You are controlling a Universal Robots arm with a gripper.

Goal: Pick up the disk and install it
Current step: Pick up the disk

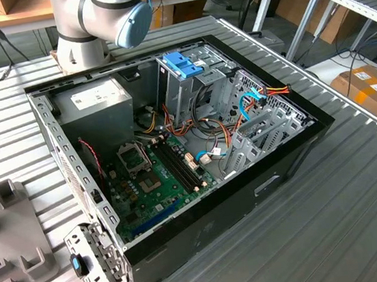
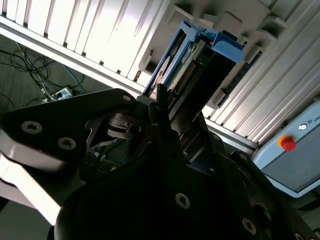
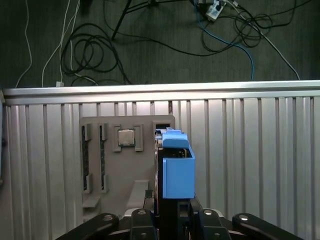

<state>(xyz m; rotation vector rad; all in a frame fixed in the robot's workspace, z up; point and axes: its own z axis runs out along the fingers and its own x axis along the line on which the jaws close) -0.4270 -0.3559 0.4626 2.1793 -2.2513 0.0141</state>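
Observation:
The disk (image 3: 177,167) stands on edge between my fingers, its light-blue side rail toward the camera in the first wrist view. In the second wrist view the disk (image 2: 192,62) shows its connector edge and blue rails, just in front of a dark fingertip (image 2: 161,102). My gripper (image 3: 172,202) is shut on the disk over the grey holder block (image 3: 107,155) on the ribbed table. I cannot tell whether the disk still touches the holder. The open computer case (image 1: 293,149) lies on the table in the exterior view, with a metal drive cage (image 1: 182,90) near its far side.
A blue latch piece (image 1: 182,64) tops the drive cage. A grey power-supply box (image 1: 94,101), a green motherboard (image 1: 155,176) and loose cables lie inside the case. A processor chip (image 3: 126,137) rests in the holder block. A pendant with a red button (image 2: 288,143) lies nearby. Cables trail on the floor (image 3: 90,50).

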